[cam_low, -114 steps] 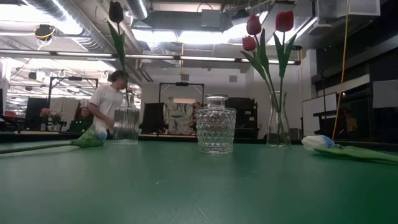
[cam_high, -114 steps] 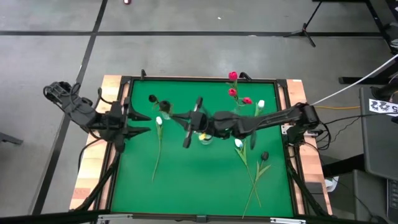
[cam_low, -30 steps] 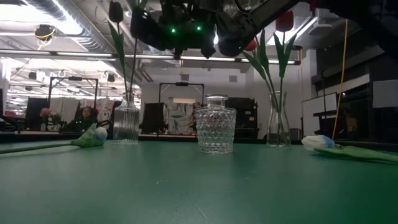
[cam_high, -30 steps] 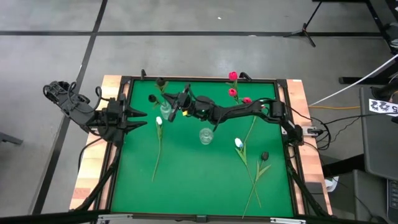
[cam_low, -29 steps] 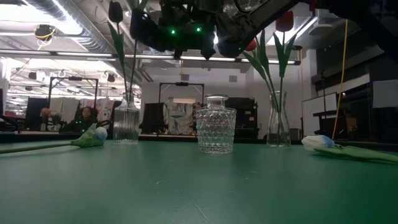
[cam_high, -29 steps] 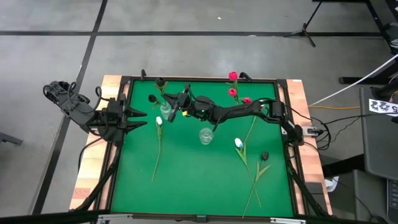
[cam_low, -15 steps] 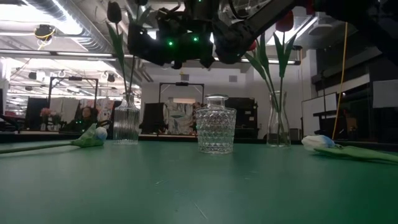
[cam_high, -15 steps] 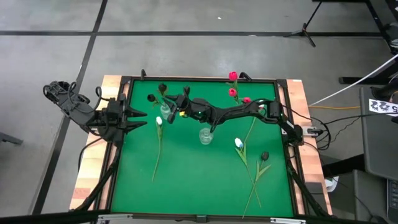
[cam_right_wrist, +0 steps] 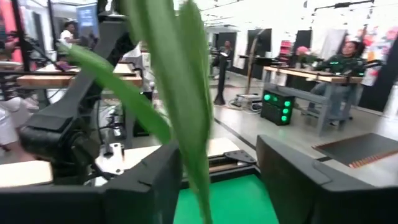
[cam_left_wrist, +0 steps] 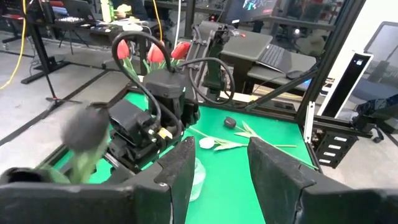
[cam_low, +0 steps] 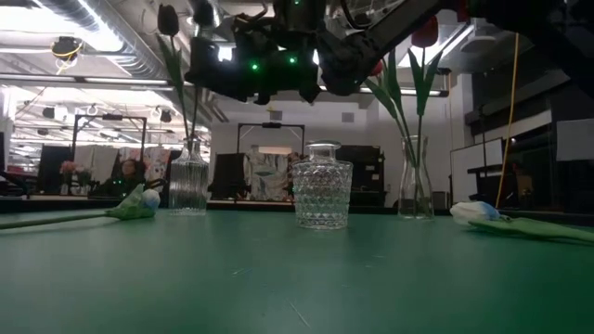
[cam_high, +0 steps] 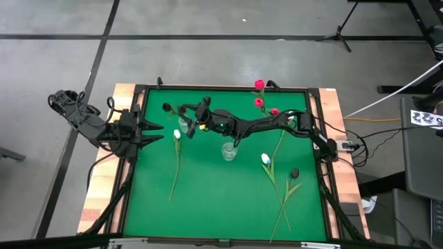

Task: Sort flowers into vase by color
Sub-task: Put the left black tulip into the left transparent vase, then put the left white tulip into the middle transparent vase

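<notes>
Right, right end effector (cam_high: 192, 116) hangs over the far-left vase (cam_low: 188, 188), fingers spread, a leafy stem (cam_right_wrist: 186, 112) upright between them and not pinched; that dark flower (cam_high: 181, 110) looks just dropped into the vase beside another dark one (cam_high: 167, 108). Next candidates: the white flower (cam_high: 177, 135) lies on the table (cam_high: 208, 200) just left of centre, head toward the vases and stem running toward the near edge, just in front of the idle left end effector (cam_high: 158, 135), whose fingers stand apart and which I'd judge nearer. Further right, a white flower (cam_high: 265, 159) and a dark flower (cam_high: 295, 173) lie likewise, closer to the right arm; three red ones (cam_high: 259, 84) already stand in the far-right vase (cam_low: 415, 191).
</notes>
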Available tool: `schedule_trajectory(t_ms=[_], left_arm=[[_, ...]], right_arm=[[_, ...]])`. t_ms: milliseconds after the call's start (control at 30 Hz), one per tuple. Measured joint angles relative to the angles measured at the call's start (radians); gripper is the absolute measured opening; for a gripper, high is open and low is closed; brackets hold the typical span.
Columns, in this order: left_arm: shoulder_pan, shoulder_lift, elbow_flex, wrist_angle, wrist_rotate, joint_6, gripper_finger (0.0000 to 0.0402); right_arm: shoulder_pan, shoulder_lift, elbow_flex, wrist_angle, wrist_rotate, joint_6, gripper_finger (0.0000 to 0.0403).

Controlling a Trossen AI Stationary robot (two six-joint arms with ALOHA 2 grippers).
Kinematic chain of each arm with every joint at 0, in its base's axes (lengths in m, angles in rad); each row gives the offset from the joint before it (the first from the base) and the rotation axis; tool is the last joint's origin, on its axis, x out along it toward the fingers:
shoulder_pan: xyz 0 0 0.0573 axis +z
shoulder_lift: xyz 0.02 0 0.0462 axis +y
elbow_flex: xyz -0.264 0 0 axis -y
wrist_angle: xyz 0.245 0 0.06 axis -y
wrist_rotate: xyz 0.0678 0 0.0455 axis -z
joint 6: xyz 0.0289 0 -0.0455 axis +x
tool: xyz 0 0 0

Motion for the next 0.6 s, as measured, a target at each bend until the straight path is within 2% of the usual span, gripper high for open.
schedule_trajectory(t_ms=[133,400,467,600], left_arm=[[0.000,0.000,0.000,0.000,0.000,0.000,0.0145],[0.000,0.000,0.000,-0.002,0.000,-0.012,0.0145],[0.000,0.000,0.000,-0.034,0.000,-0.062,0.0145],[0.003,0.023,-0.018,-0.158,0.000,-0.269,0.0145]], right_arm=[[-0.002,-0.026,0.000,-0.019,-0.042,-0.025,0.0222],[0.000,-0.119,0.000,-0.241,-0.125,-0.086,0.0227],[0.000,-0.148,0.001,-0.315,-0.153,-0.103,0.0227],[0.000,-0.189,0.000,-0.456,-0.183,-0.122,0.0227]])
